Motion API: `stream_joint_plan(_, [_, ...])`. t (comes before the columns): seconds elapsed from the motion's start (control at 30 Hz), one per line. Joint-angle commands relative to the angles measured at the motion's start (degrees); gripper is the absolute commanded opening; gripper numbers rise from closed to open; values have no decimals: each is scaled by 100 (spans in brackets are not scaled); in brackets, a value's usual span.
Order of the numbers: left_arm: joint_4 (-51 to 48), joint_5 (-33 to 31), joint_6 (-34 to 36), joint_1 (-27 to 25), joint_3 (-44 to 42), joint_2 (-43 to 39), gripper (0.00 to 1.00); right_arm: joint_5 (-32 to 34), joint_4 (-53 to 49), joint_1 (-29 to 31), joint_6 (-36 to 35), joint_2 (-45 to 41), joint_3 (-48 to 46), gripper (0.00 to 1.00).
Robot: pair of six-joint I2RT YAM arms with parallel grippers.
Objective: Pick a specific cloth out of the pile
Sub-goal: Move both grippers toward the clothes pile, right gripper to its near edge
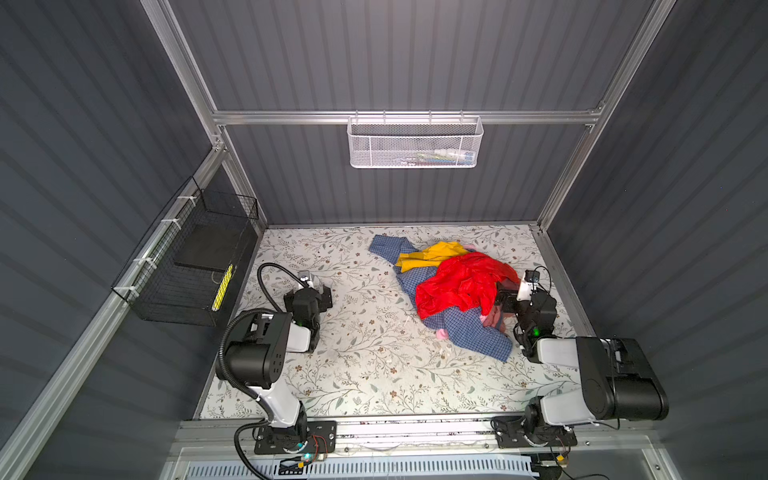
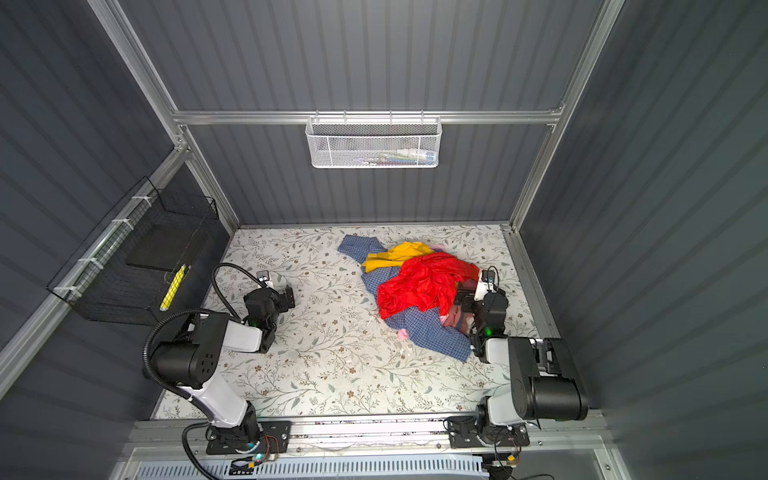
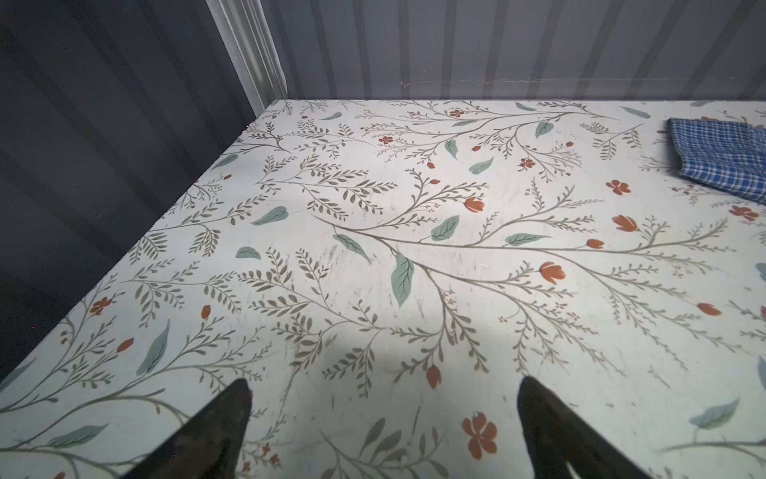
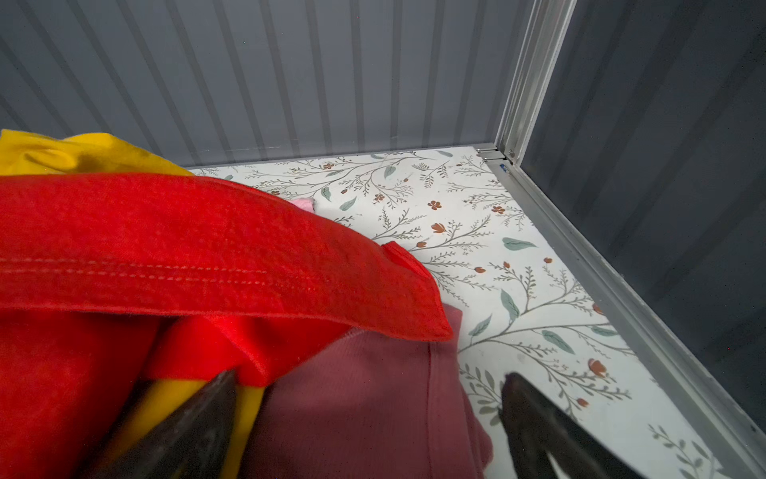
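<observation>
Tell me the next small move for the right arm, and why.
Probably don't close yet: shift the right gripper toward the light pink cloth, which peeks from under the blue checked shirt at the pile's near edge. The open jaws now straddle the dusty-rose garment, just below the red garment, so closing here would likely grab the wrong piece.

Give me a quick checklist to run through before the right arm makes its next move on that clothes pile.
1. Jaws of right pincer open: ok, wide apart.
2. Aim of right pincer at the light pink cloth: not ok; the dusty-rose garment lies between its jaws.
3. Exposure of light pink cloth: not ok; only small bits peek out by the blue checked shirt and red garment.
4. State of left pincer: ok, open, empty, over the table, away from the pile.
5. How the light pink cloth runs under the pile: cannot tell.
</observation>
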Motion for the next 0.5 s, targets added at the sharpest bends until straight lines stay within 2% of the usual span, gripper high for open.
stream_joint_plan(0.0, [36,-88,36,46,-44,32,100,-71,-39,-24,70,21,105,99])
stream_joint_plan(0.47, [18,-84,37,46,-30,37,100,-132,-66,-61,83,33,118,99])
